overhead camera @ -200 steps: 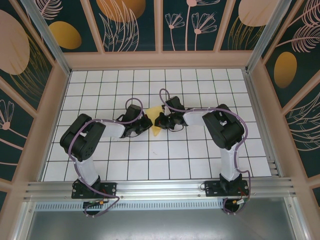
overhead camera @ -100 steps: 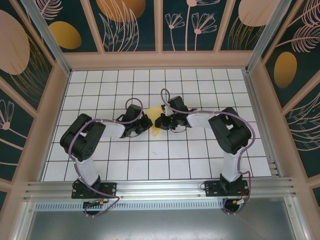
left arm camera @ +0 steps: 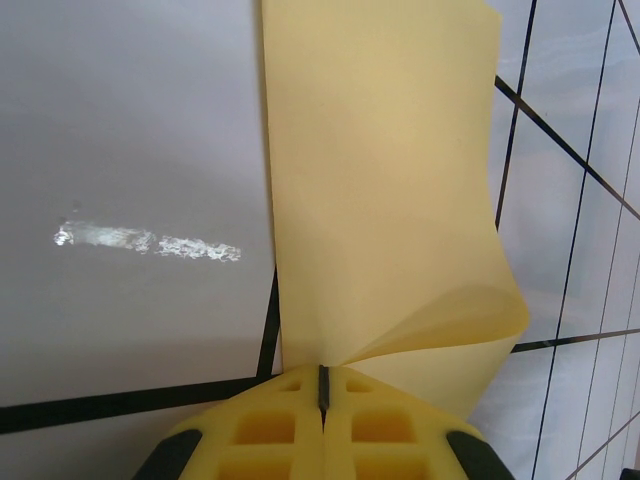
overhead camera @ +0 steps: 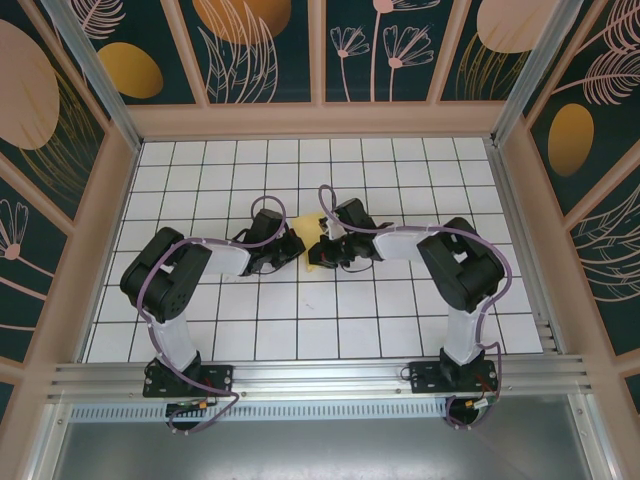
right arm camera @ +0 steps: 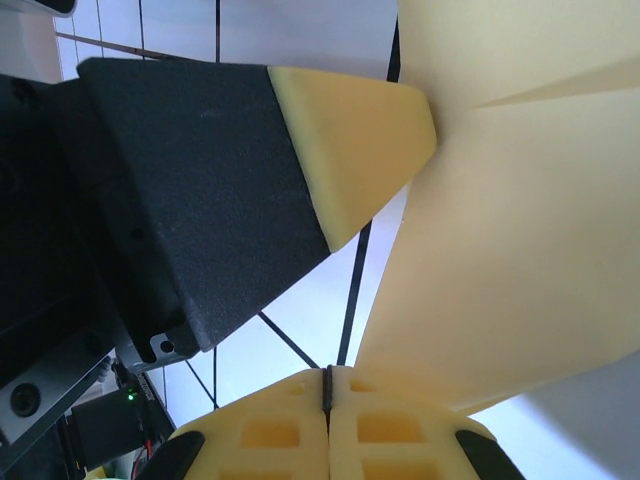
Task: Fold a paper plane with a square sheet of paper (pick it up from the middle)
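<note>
- The thin, partly folded yellow square sheet of paper lay at the middle of the white gridded table, its long axis running roughly near-to-far between the two grippers.
- In the left wrist view the sheet ran straight away from the fingertips, one flap curled over.
- The left gripper was closed, apparently pinching the sheet's near end at the seam.
- The right gripper was closed; the sheet lay to its upper right. Whether it was pinched could not be determined.
- A yellow pad of the left finger met the sheet's edge.
- Judgement: both arms were equally near, left gripper west, right gripper east.
</note>
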You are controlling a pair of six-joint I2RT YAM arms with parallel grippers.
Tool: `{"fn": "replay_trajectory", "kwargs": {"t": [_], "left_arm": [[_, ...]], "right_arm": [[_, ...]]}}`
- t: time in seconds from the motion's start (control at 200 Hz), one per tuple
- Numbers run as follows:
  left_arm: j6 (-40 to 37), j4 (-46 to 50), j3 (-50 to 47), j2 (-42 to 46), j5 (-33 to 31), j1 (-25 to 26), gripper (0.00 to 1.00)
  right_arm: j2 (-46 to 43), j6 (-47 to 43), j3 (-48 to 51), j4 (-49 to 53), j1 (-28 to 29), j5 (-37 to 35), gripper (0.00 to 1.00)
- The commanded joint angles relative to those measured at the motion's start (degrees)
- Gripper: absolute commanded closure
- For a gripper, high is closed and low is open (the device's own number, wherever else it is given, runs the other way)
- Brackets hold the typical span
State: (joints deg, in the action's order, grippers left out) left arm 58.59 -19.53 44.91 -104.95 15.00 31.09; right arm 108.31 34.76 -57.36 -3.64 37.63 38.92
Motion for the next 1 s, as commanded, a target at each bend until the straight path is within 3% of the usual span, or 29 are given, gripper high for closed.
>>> {"fn": "replay_trajectory", "kwargs": {"t": [0.0,0.996], "left_arm": [[-0.2,1.2,-0.2,-1.8,-0.6,0.3,0.99],[-0.4,2.2,0.1,-1.5,-1.8,0.2,0.98]], "right_arm": [[2.1,-1.5,-1.2,0.1,0.4,0.8,0.96],[3.2,-5.0,0.1,6.5,0.8,-2.5,0.96]]}}
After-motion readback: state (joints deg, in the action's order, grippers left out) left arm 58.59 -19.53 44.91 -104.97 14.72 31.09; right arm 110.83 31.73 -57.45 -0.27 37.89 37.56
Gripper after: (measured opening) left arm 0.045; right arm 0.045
